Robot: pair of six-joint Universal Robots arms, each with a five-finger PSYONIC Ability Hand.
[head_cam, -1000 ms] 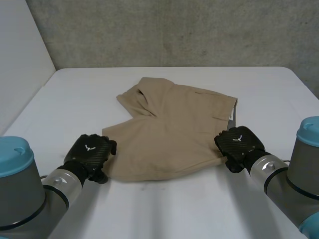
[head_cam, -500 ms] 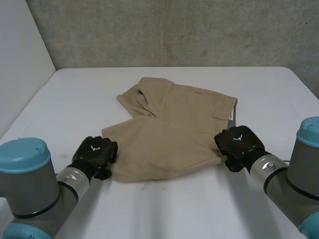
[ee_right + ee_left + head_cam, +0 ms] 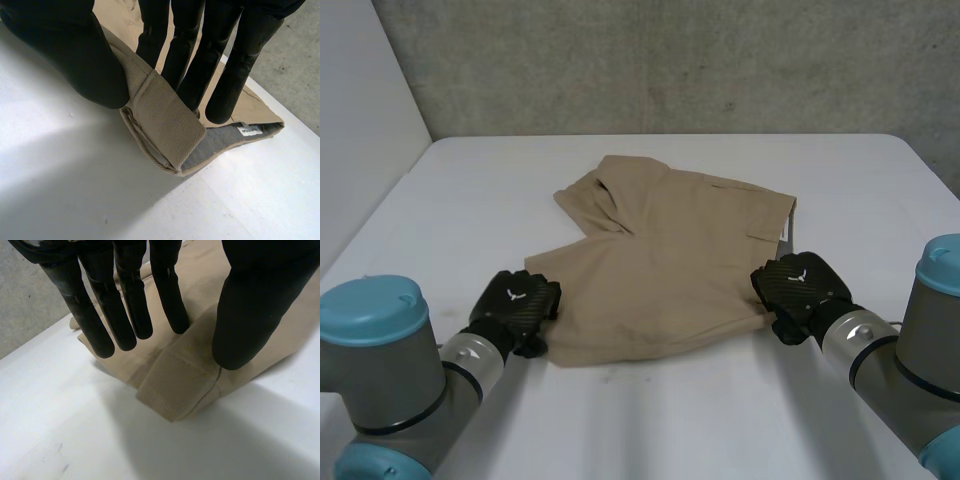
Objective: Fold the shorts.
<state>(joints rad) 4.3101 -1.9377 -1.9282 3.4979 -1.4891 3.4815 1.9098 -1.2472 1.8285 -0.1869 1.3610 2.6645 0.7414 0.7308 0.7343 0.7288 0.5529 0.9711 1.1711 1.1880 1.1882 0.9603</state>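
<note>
Nearest the robot, the left hand sits at the near left corner of the khaki shorts, its straight fingers and thumb pinching a raised fold of the leg hem. The right hand is at the near right corner, where its thumb and fingers nip the rolled-up waistband, whose grey lining shows. The shorts lie spread flat mid-way across the white bench, with a leg folded over at the far left. Beyond stands a concrete wall.
</note>
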